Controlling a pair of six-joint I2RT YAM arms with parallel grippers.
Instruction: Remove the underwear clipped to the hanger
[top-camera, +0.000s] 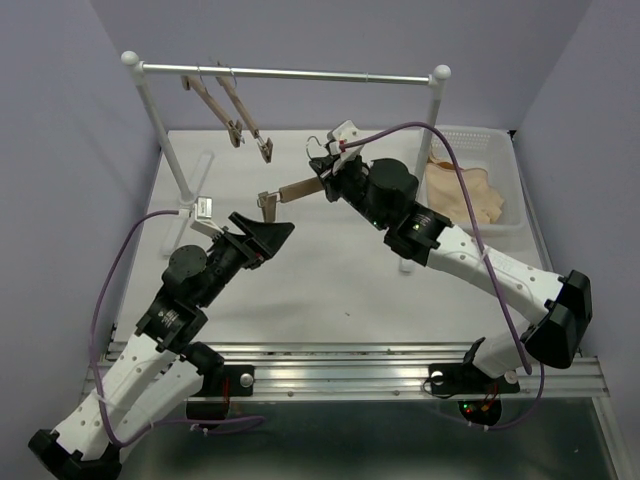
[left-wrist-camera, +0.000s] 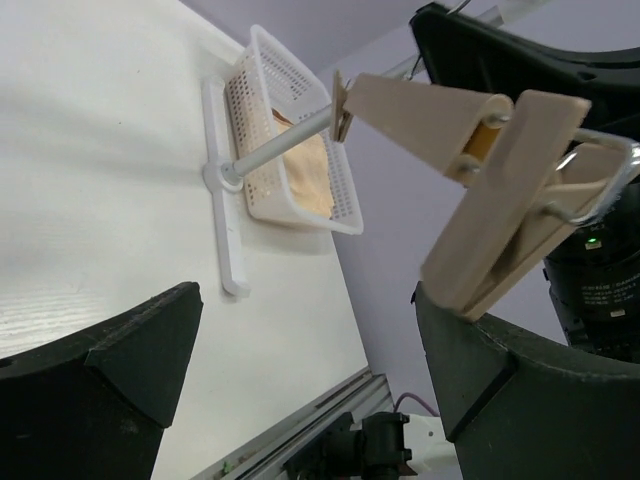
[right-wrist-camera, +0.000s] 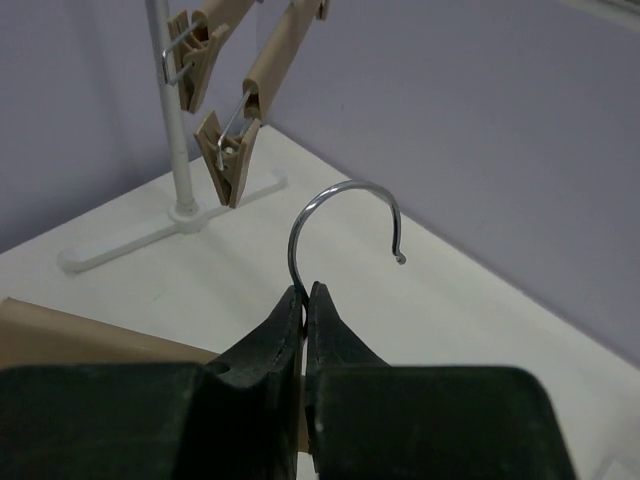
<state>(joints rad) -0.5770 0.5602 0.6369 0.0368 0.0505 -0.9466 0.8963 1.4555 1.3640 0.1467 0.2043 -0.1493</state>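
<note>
right arm holds the hanger, underwear lies in the basket

the right gripper (top-camera: 328, 172) is pinched shut on the slim light-brown wooden bar hanger (top-camera: 295, 190). in the right wrist view its dark fingers (right-wrist-camera: 265, 345) are pressed together at the foot of the thin metal wire hook (right-wrist-camera: 345, 210). the hanger is held over the white table (top-camera: 330, 285), and its bar slants down toward the left to a small wooden end clip (top-camera: 268, 205).

the left gripper (top-camera: 275, 243) sits just beside that clip with its jaws spread wide and nothing between them. in the left wrist view the clip hangs over the gap, nearer one finger, and i cannot tell whether it touches.

the thin pale beige underwear (top-camera: 468, 195) lies crumpled inside the white plastic mesh basket (top-camera: 475, 130) at the right side of the table, well apart from the hanger. two more wooden clip hangers (top-camera: 228, 110) hang on the white rail rack (top-camera: 300, 73) at the back.
</note>
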